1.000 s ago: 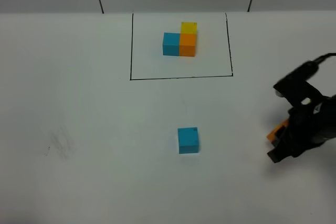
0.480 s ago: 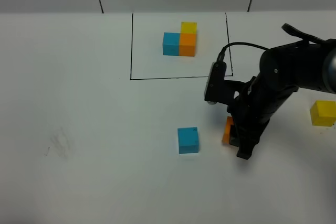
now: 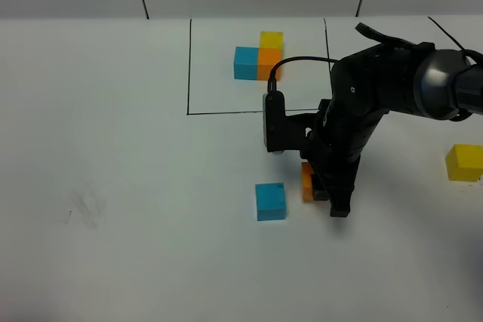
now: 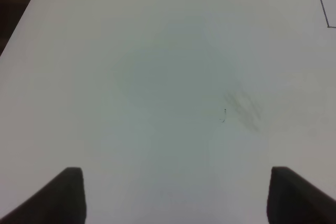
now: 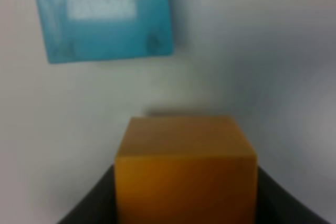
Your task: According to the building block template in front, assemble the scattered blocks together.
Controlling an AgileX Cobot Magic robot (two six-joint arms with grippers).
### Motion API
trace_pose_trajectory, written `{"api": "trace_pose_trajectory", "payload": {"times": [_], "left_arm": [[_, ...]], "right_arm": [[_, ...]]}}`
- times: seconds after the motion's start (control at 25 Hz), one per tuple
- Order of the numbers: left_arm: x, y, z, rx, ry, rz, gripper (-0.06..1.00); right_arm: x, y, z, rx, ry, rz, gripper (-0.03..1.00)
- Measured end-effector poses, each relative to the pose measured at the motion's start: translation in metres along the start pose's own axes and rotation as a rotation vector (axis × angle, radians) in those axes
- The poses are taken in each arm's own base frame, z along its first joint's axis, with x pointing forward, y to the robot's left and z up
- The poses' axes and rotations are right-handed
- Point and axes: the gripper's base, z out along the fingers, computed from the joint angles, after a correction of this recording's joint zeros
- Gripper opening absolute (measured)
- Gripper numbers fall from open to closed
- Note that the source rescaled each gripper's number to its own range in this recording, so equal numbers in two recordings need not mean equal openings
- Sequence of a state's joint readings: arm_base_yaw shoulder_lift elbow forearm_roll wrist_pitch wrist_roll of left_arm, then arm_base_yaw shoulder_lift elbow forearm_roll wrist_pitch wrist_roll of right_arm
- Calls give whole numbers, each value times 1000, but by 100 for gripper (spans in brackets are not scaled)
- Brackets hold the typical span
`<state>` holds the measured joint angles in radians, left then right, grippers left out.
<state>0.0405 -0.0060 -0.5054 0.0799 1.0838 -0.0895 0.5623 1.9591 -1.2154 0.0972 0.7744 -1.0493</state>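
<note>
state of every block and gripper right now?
template: assembled, three cubes joined.
blue cube: loose, ungripped.
orange cube: clamped, beside blue cube, not touching.
yellow cube: loose, off alone.
right gripper: shut on orange cube.
left gripper: open, empty.

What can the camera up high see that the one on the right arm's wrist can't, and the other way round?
Only the high view shows the framed building block template, the loose yellow block far to the right, and the right gripper with the end of its arm. Only the right wrist view shows, close up, the right pincer gripping the orange block on both sides. Both show that orange block and the blue block near it, with a gap between them.
</note>
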Motion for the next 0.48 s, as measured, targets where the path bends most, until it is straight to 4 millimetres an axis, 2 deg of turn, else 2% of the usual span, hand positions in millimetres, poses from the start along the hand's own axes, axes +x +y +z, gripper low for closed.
{"api": "trace_pose_trajectory", "payload": {"times": [0.48], "left_arm": [[0,0,0,0,0,3,60]], "right_arm": [[-9,8,2,-29,8,-57,17]]}}
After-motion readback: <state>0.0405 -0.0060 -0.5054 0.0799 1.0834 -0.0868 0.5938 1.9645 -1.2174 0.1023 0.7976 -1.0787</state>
